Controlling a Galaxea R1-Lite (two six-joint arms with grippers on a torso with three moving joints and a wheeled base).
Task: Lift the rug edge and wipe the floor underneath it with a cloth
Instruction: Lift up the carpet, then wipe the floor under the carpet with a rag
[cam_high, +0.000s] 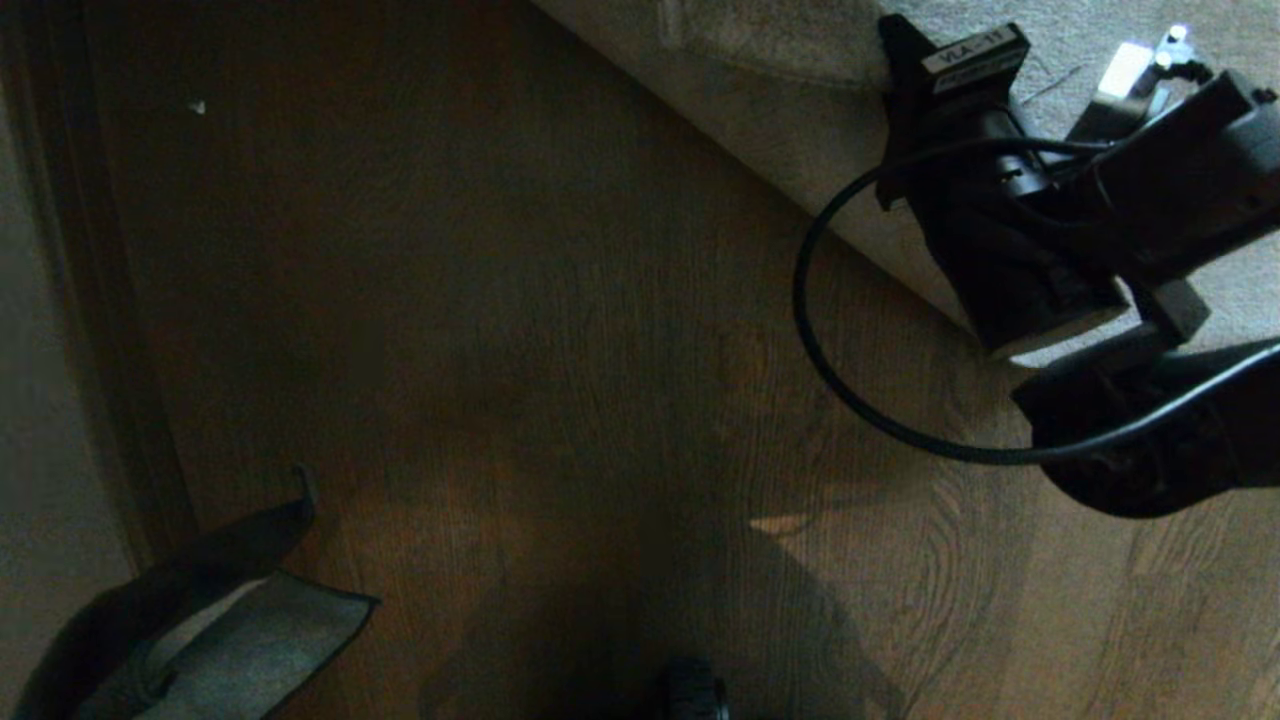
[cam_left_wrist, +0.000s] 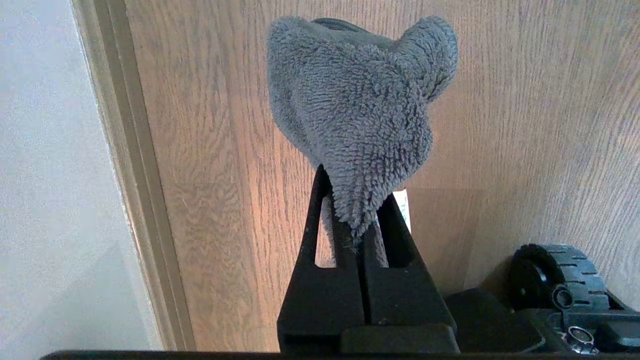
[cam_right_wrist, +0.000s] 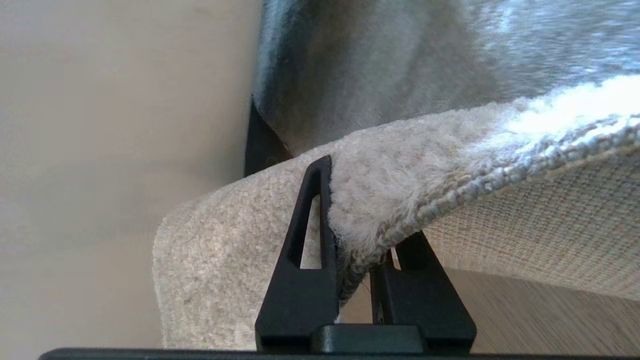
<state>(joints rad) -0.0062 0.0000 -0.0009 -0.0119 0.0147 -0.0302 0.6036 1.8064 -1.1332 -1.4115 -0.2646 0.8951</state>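
The light-grey rug edge (cam_high: 800, 170) runs diagonally across the far right of the brown wood floor (cam_high: 560, 330). My right arm (cam_high: 1010, 240) reaches over it. In the right wrist view my right gripper (cam_right_wrist: 365, 220) is shut on the rug edge (cam_right_wrist: 380, 200), which is raised off the floor (cam_right_wrist: 550, 315) so its paler woven underside (cam_right_wrist: 550, 240) shows. My left gripper (cam_left_wrist: 356, 200) is shut on the fluffy grey cloth (cam_left_wrist: 360, 100), which bunches beyond the fingertips, a white tag (cam_left_wrist: 402, 207) peeking out. The cloth (cam_high: 240, 640) hangs at the near left, well apart from the rug.
A wall and skirting board (cam_high: 40, 400) border the floor on the left. A black cable (cam_high: 830, 350) loops from the right arm over the floor. A base wheel (cam_left_wrist: 550, 280) sits close to the left gripper. Grey upholstered furniture (cam_right_wrist: 350, 75) stands beyond the rug.
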